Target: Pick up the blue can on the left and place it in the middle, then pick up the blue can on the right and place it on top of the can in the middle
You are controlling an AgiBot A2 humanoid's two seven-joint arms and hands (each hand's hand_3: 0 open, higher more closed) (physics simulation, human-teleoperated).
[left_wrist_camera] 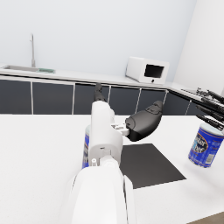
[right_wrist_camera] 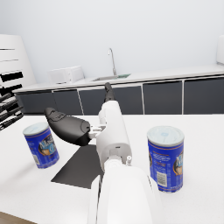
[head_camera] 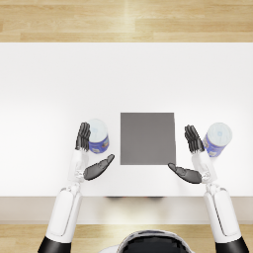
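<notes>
I'm moving my left hand (head_camera: 89,150), fingers apart and beside the left can (head_camera: 98,136), square around its middle, keeping it upright for the dark mat (head_camera: 147,138).

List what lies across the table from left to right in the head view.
Left hand → left can → dark mat → right hand → right can.
</notes>
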